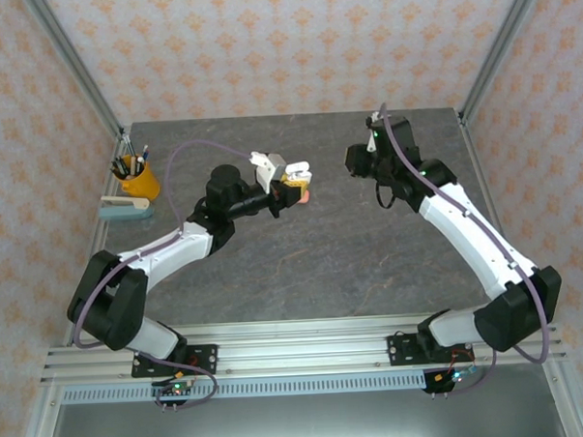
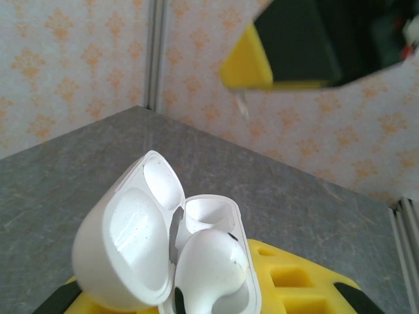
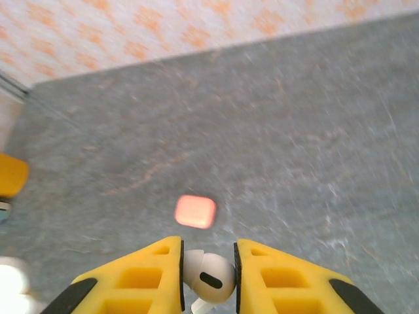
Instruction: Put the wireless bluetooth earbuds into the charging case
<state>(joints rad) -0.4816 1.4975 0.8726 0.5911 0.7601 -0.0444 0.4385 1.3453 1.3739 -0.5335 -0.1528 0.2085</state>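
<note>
White earbud (image 3: 209,278), glossy, rounded bulb with dark oval slot, pinched between pocketed yellow plastic fingers (image 3: 137,281) of your right gripper (image 3: 208,261). Beyond it, blurred coral-pink rounded-square piece (image 3: 195,211) lies flat on mottled grey stone-look table (image 3: 314,131). Your left gripper (image 1: 290,188) clamps open charging case (image 2: 208,214): smooth white pebble shell, hinged lid (image 2: 124,245) tipped back, second white earbud (image 2: 213,261) seated inside.

An earbud (image 3: 209,278) sits between the jaws of the right gripper (image 3: 208,252). The other case (image 3: 195,211) lies on the table (image 3: 314,131), just ahead of those jaws. The open case (image 2: 204,216) sits between the jaws of the left gripper (image 1: 288,188). Its lid is to the left, and a second earbud (image 2: 213,265) is in it.
</note>
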